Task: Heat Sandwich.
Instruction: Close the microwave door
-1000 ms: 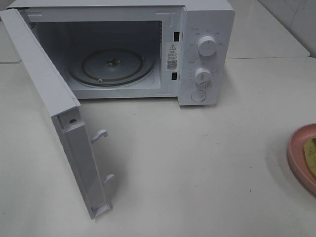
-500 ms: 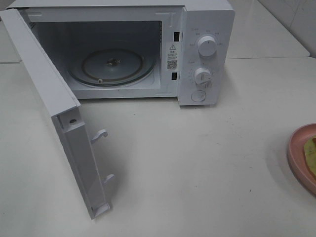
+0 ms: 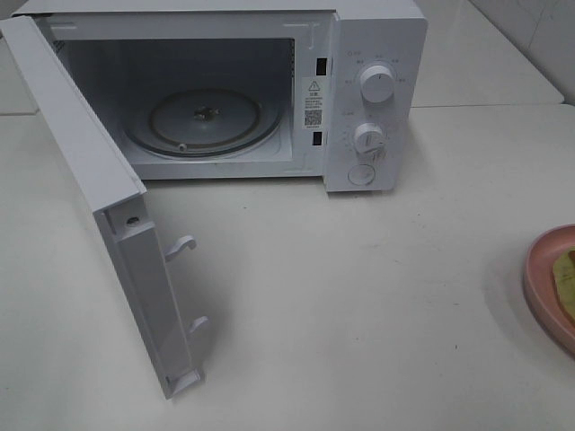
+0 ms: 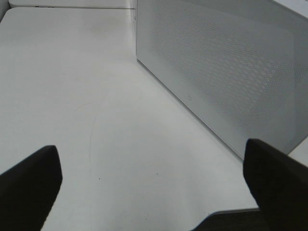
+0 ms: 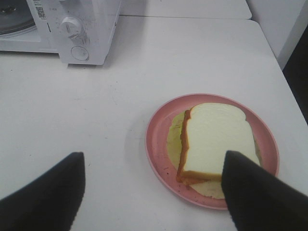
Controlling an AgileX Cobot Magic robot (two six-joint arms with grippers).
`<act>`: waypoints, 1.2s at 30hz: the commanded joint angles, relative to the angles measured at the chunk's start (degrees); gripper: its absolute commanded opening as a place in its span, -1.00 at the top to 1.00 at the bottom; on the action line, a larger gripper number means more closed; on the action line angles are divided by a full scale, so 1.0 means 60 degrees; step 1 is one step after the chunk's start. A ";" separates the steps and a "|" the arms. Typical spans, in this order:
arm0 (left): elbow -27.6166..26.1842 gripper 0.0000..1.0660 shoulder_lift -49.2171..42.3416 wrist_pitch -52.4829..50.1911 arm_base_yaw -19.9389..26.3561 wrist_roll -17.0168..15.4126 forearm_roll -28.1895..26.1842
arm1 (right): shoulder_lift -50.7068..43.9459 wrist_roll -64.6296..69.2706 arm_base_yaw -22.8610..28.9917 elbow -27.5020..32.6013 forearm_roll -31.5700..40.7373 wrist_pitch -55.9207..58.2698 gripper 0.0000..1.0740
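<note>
A white microwave (image 3: 269, 90) stands at the far side of the white table (image 3: 359, 305), its door (image 3: 99, 206) swung wide open toward about seven o'clock in the high view, showing the round glass turntable (image 3: 205, 121) inside the cavity. Two dials (image 3: 377, 83) and a round button sit on the control panel at the oven's right. The sandwich (image 5: 214, 144) lies flat on a round pink plate (image 5: 159, 139), well apart from the microwave at roughly four o'clock from it; in the high view only the plate's edge shows at the right border. The right gripper (image 5: 154, 192) hangs above the table just beside the plate, its dark fingers (image 5: 255, 192) spread wide and holding nothing, one finger overlapping the sandwich's near corner in its wrist view. The left gripper (image 4: 154, 187) hovers over bare table beside the perforated outer face of the open door, jaws fully parted and empty.
</note>
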 commanded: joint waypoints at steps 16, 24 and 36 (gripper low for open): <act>0.0029 -0.81 -0.0057 -0.0124 0.0019 -0.0038 -0.0076 | -0.0277 0.0029 -0.0067 0.0019 -0.0010 -0.0134 -0.42; -0.0019 -0.81 -0.0019 -0.0172 0.0019 -0.0029 -0.0067 | -0.0277 0.0029 -0.0067 0.0019 -0.0010 -0.0134 -0.42; -0.0267 -0.38 0.1528 -0.1652 0.0019 -0.0029 0.0115 | -0.0277 0.0029 -0.0067 0.0019 -0.0010 -0.0134 -0.38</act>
